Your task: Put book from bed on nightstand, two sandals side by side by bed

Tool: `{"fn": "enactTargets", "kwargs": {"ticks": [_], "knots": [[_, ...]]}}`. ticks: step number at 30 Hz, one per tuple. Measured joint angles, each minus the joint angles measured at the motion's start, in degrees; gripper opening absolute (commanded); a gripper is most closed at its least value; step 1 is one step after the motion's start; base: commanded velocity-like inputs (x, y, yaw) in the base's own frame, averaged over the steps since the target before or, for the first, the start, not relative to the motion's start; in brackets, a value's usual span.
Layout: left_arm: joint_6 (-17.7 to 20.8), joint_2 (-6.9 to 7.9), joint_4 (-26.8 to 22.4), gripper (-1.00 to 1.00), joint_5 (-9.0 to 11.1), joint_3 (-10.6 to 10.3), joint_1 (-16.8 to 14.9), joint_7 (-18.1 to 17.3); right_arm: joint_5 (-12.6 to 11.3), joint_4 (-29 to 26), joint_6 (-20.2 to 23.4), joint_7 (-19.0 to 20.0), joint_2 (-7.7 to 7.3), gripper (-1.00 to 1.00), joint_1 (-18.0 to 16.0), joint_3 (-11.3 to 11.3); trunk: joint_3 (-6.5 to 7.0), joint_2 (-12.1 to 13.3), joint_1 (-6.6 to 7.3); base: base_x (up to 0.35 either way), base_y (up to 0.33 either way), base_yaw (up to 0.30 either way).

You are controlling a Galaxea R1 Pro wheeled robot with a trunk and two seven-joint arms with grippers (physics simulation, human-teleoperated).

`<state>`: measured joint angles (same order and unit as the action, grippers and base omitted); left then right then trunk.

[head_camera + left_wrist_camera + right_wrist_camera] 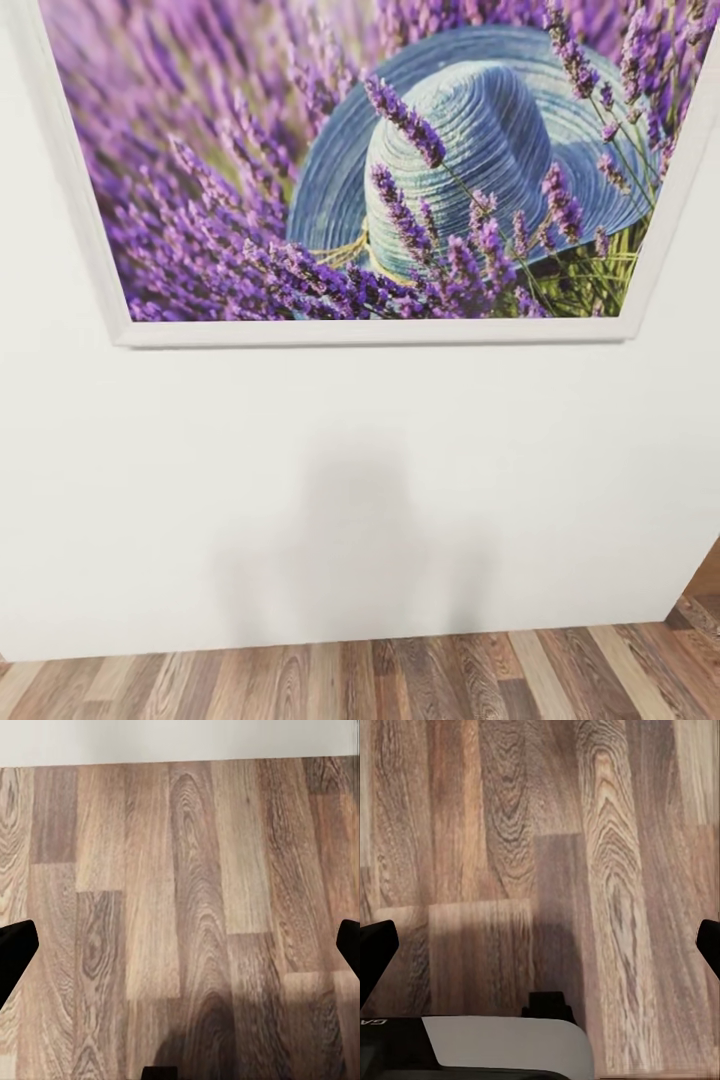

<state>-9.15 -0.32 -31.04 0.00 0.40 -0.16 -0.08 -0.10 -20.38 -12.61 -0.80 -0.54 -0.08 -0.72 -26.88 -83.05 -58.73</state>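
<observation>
1. In the head view we face a white wall (360, 480) close up, with a faint grey shadow on it low and centre.
2. A framed picture (380, 170) hangs on the wall: purple lavender around a blue straw hat, in a white frame.
3. The wood-plank floor (400, 680) runs along the base of the wall; the wall ends at the right, with more floor past its corner.
4. In the left wrist view the left gripper (180, 949) points at the floor. Its dark fingers (15, 952) sit at opposite edges of the frame, spread wide, with nothing between them. A strip of white wall lies beyond the planks.
5. In the right wrist view the right gripper (540, 949) is also over bare planks, its fingers (375, 952) wide apart and holding nothing. A white and black robot part (502, 1042) lies beneath it.
</observation>
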Motion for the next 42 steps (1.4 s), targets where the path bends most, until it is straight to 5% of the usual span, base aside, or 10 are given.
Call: {"fn": "enactTargets", "kwargs": {"ticks": [42], "knots": [[0.00, -0.02, 0.00, 1.00, 0.00, 0.00, 0.00, 0.00, 0.02, -0.01, 0.00, -0.02, 0.00, 1.00, 0.00, 0.00, 0.00, 0.00, 0.00, 0.000, 0.000, -0.230]]}}
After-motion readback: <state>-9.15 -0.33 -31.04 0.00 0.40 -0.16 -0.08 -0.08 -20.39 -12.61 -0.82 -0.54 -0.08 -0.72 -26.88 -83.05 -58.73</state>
